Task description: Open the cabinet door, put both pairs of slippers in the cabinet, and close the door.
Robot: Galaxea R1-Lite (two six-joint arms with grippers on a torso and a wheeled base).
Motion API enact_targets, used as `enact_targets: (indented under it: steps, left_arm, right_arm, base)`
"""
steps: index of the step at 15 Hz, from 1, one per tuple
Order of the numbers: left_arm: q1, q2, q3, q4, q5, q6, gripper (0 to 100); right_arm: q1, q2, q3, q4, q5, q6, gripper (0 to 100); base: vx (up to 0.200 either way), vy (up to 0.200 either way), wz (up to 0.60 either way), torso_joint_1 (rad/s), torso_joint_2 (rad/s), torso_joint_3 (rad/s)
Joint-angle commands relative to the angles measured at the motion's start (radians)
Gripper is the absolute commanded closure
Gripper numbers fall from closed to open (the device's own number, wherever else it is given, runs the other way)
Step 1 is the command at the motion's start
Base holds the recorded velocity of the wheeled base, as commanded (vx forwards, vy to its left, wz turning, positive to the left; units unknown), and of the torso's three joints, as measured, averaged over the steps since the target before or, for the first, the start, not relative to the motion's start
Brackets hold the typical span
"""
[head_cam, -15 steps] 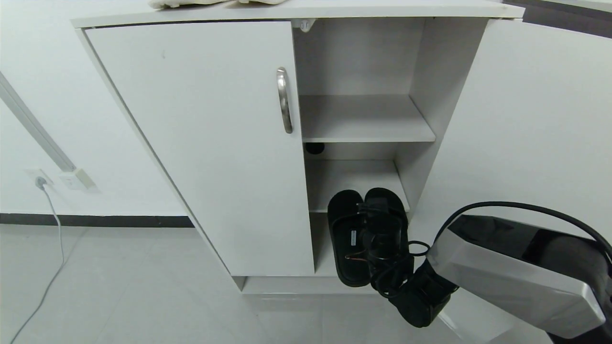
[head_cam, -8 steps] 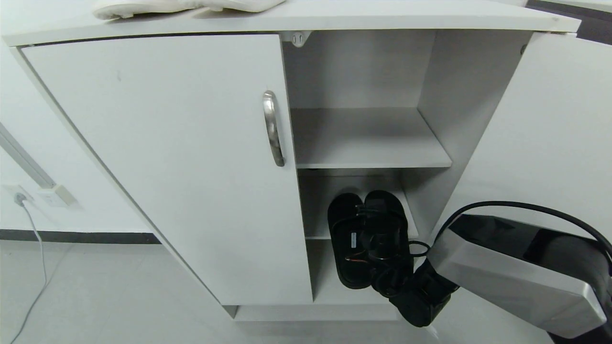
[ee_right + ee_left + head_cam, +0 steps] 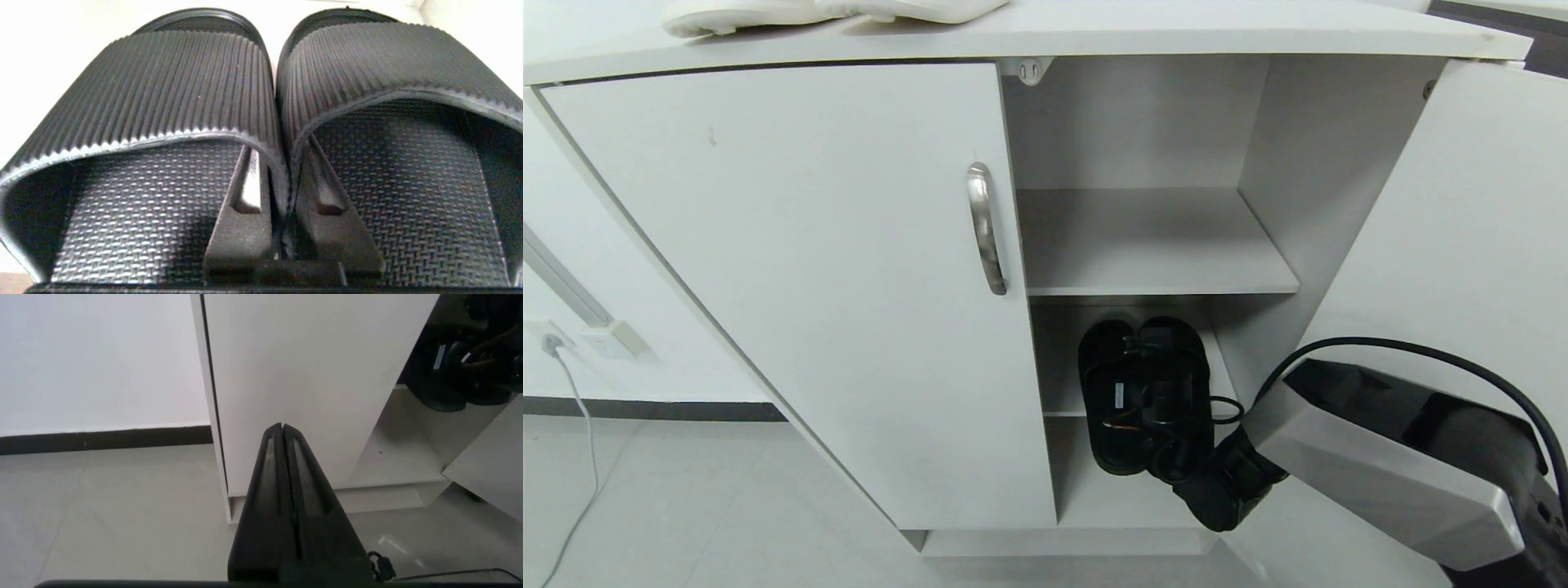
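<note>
Your right fingers [image 3: 249, 184] pinch the black slippers [image 3: 1131, 392] together; left fingers [image 3: 274, 482] closed, empty. Toes at 12 o'clock could snag the shelf [image 3: 1058, 400].

Head down, left wrist low, both facing cabinet [image 3: 809, 245]; right wrist tight on slippers [image 3: 196, 98]

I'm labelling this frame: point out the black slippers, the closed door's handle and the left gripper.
black slippers [image 3: 1104, 384], head view, on the left slipper of the pair.
door handle [image 3: 985, 229], head view, middle of the metal bar.
left gripper [image 3: 282, 434], left wrist view, at the shut fingertips.
</note>
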Motion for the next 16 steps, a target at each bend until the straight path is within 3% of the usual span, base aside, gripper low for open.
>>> enact_targets:
  steps: [1,5,8,11,16]
  left_arm:
    - [0.000,0.002,-0.002,0.000,0.000,-0.001,100]
    - [0.000,0.002,0.000,0.000,0.000,0.001,100]
    - [0.000,0.002,0.000,0.000,0.000,0.005,100]
    - [0.000,0.002,0.000,0.000,0.000,0.005,100]
    - [0.000,0.002,0.000,0.000,0.000,0.004,100]
  right_arm:
    - [-0.018,0.062,-0.100,0.043,0.000,0.000,100]
    - [-0.034,0.085,-0.226,0.167,0.000,0.045,100]
    - [-0.051,0.096,-0.372,0.357,0.043,0.118,100]
    - [-0.070,0.153,-0.505,0.417,0.043,0.112,100]
    - [-0.092,0.173,-0.559,0.431,0.044,0.094,100]
  base:
    - [0.000,0.000,0.00,0.000,0.00,0.000]
    - [0.000,0.000,0.00,0.000,0.00,0.000]
    - [0.000,0.000,0.00,0.000,0.00,0.000]
    - [0.000,0.000,0.00,0.000,0.00,0.000]
    - [0.000,0.000,0.00,0.000,0.00,0.000]
